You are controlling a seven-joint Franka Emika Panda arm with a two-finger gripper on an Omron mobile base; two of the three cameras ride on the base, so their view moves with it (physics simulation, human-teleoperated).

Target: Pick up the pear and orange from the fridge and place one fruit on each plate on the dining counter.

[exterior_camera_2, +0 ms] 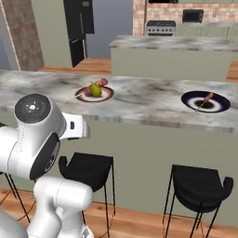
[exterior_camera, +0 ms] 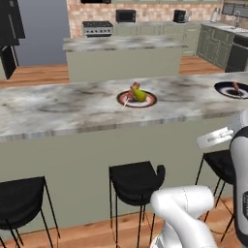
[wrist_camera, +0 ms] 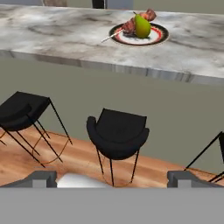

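Pear (wrist_camera: 142,26) stands on red-rimmed plate (wrist_camera: 158,38); tool (wrist_camera: 113,178) open, empty.

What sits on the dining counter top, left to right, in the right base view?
Red-rimmed plate carrying the pear beside a meat skewer → bare stretch of marbled counter → navy-rimmed plate with its own skewer, no fruit.

Black bar stools (exterior_camera: 135,181) stand on the wooden floor (wrist_camera: 83,164); beyond, a second marble-topped island (exterior_camera: 123,44) (brick wall (exterior_camera: 97,12) behind), stove (exterior_camera: 98,28), microwave (exterior_camera: 126,15).
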